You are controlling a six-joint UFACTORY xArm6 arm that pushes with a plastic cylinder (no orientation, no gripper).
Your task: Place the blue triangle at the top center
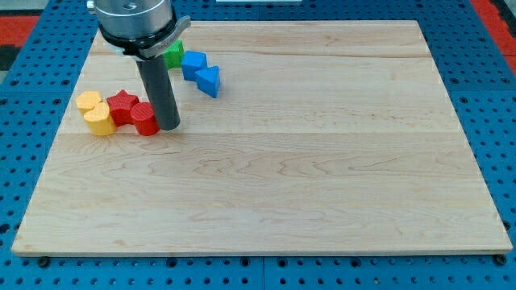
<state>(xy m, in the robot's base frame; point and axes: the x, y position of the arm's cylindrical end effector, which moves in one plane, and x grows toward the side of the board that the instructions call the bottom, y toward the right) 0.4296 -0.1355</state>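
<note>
**Tip parked by the red blocks, blue triangle off to its right**

At the far-left part of the wooden counter sits a cluster of blocks. Leftmost are two yellow blocks: a yellow block, and just nearer and touching it, a second yellow block. To their right, touching them, is a red star, and next to it a red cylinder.

My tip rests on the counter just to the right of the red cylinder, touching it or very nearly so. The arm carries no gripper, only the dark rod, so nothing is being held.

Farther back, partly hidden behind the rod, is a green block. To its right lies a blue block, and the blue triangle sits just beside it, right of my tip and farther away, well apart from the rod.
</note>
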